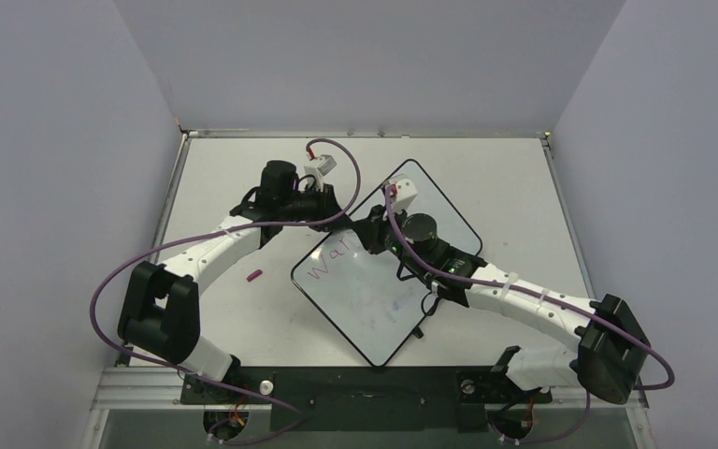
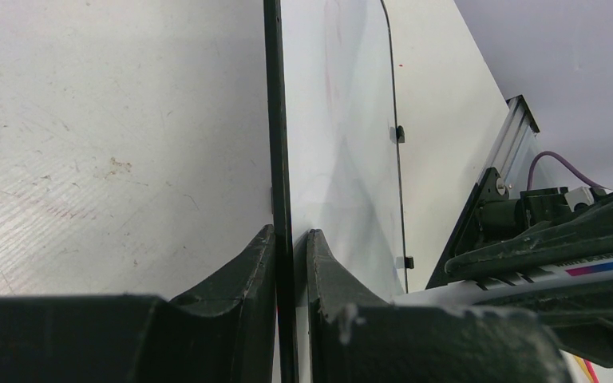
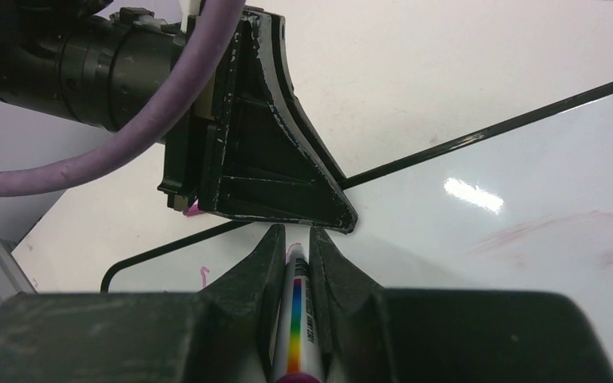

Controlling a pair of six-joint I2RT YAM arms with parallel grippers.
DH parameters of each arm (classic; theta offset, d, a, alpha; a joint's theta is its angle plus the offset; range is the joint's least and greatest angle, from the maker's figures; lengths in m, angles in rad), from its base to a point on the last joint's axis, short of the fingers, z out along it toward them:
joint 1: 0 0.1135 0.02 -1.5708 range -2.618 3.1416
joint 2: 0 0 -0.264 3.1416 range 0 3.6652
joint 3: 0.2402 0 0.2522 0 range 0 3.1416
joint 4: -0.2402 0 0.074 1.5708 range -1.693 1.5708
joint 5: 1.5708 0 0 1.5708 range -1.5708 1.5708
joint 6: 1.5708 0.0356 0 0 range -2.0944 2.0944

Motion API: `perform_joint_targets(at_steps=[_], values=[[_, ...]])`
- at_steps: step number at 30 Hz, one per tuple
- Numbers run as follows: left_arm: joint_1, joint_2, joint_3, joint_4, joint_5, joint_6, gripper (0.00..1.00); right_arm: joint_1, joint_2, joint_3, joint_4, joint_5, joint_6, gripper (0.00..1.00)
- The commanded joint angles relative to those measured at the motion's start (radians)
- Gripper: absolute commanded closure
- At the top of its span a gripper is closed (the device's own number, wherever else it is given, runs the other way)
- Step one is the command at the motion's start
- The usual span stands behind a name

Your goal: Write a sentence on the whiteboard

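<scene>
Light: bright, even, diffuse, from overhead.
Large glossy white rectangular whiteboard with thin black rim (image 1: 374, 309): cool sheen in the top view. One small, hard white glare patch (image 3: 473, 195) on its face in the right wrist view.
Shadows: faint, soft-edged, on the off-white matte tabletop (image 1: 243, 318) left of the whiteboard.
Focus: top view sharp throughout. In the wrist views, left gripper (image 2: 290, 231) and right gripper (image 3: 296, 231), close against the whiteboard, dark and blurred. White rainbow-striped marker (image 3: 295, 319) soft. Whiteboard's face beyond them crisp.
</scene>
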Motion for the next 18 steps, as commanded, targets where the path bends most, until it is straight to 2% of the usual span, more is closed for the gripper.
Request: perform_joint_targets(at_steps=[1,18], values=[[0.002,-0.022,-0.001,-0.001,-0.081,0.092,1.0,-0.006,-0.037,-0.015,0.018,0.028,-0.01,1.0],[0.0,-0.026,-0.004,0.002,-0.084,0.092,1.0,-0.013,0.044,0.023,0.029,0.016,-0.029,1.0]])
